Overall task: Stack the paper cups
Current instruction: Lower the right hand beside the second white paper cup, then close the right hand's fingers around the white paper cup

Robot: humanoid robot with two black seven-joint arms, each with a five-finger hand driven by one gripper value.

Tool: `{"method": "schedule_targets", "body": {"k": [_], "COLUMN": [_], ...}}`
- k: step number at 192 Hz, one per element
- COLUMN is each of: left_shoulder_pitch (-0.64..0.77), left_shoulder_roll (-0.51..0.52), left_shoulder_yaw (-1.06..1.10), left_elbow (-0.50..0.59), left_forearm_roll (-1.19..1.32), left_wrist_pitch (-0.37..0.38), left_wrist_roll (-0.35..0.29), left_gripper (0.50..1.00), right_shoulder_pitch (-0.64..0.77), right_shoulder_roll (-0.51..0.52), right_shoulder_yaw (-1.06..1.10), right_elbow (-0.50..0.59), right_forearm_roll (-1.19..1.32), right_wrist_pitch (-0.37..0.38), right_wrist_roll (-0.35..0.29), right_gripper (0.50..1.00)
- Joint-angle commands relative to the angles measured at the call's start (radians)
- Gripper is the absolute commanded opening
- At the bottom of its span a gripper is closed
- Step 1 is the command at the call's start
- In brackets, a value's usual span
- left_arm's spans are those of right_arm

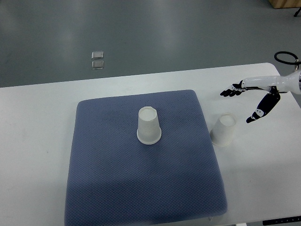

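Top view: a white table (42, 141) is seen from steeply above, with a blue-grey quilted fabric mat (141, 179) laid across its middle.
Cup on mat: a white paper cup (149, 125) is stood upside down near the mat's centre.
Cup off mat: a second white paper cup (223, 130) is stood upside down on the bare table, just right of the mat's right edge.
Right hand (251, 96): held above the table, far and right of the second cup, well apart from it; the dark fingers (230, 92) are spread and nothing is held.
Left hand: not shown.
Risk: the light, empty second cup could be knocked over or crushed if approached from the side or squeezed hard.
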Motion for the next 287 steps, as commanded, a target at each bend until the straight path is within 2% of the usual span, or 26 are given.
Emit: {"method": "schedule_targets", "body": {"k": [1,55,123,145,196,257,287], "left_shoulder_pitch": [0.0,0.0,0.0,0.0,0.0,0.0,0.0], "left_shoulder_roll": [0.0,0.0,0.0,0.0,0.0,0.0,0.0], "left_shoulder_yaw": [-0.001,-0.001,-0.001,-0.001,0.001,-0.001,-0.001], "left_elbow": [0.0,0.0,0.0,0.0,0.0,0.0,0.0], "left_forearm_roll": [0.0,0.0,0.0,0.0,0.0,0.0,0.0], "left_wrist_pitch": [0.0,0.0,0.0,0.0,0.0,0.0,0.0], "left_wrist_roll": [0.0,0.0,0.0,0.0,0.0,0.0,0.0], "left_gripper": [1.0,1.0,1.0,1.0,1.0,1.0,1.0], "right_shoulder_pitch": [-0.005,-0.017,-0.031,-0.054,-0.066,-0.066,-0.067], "right_shoulder_roll": [0.031,0.098,0.132,0.146,0.161,0.166,0.176], "right_shoulder_yaw": [-0.001,-0.096,-0.143,-0.146,-0.16,-0.172,-0.179], "right_elbow": [0.005,-0.003,-0.039,-0.064,-0.082,-0.084,-0.084], "right_forearm_roll": [-0.034,-0.122,-0.207,-0.253,-0.273,-0.274,-0.274], "right_wrist_pitch": [-0.031,-0.221,-0.309,-0.364,-0.398,-0.398,-0.398], "right_wrist_roll": [-0.001,0.0,0.0,0.0,0.0,0.0,0.0], "right_gripper": [0.915,0.913,0.913,0.913,0.911,0.903,0.881]}}
